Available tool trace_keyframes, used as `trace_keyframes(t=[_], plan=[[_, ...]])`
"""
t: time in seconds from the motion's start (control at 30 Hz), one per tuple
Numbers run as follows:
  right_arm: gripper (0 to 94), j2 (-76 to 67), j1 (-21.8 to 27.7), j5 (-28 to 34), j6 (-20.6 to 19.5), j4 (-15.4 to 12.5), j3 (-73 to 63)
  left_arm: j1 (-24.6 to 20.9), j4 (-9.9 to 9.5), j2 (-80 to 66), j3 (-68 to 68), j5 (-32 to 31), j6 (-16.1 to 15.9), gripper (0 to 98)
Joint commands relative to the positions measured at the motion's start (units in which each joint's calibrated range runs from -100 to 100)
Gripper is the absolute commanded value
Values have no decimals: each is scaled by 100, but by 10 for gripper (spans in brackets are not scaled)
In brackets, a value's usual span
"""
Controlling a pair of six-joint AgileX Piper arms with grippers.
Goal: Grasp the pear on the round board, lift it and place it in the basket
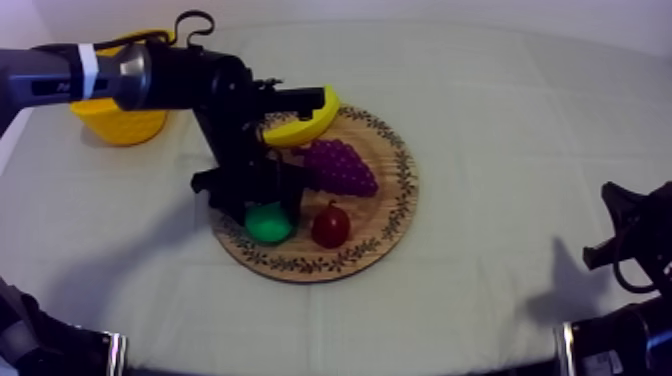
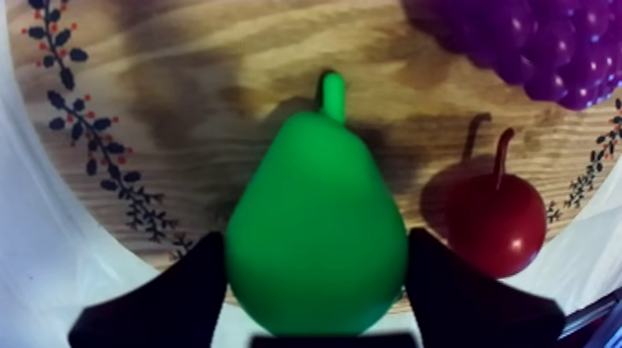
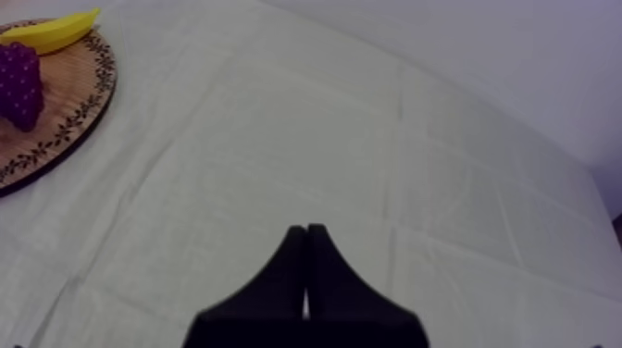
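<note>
Left gripper (image 2: 315,239) apparently pinching pear (image 2: 315,176) near board (image 2: 139,93) rim; right gripper (image 3: 306,228) pressed together over bare cloth (image 3: 389,139).

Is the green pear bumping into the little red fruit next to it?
Apart. The left wrist view shows a strip of shadowed wooden board between the pear and the small red fruit.

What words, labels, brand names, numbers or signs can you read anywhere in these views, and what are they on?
None: there is no readable text in any view.
The wooden board has a leaf-and-berry pattern on its rim, not letters.
The pear, banana, grapes, small red fruit and yellow basket are plain and unmarked.
</note>
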Motion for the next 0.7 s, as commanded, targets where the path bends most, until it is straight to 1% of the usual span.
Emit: trace_keyframes(t=[0.0,0.33,0.67], plan=[[2,-3,-1,-4,1,-2,-2,-3,-5,6,-9,1,-6,641],[2,-3,-1,-4,1,-2,-2,-8,-48,-286,-70,136,-52,605],[2,-3,-1,-4,1,-2,-2,2,-266,-1159,-782,788,80,582]])
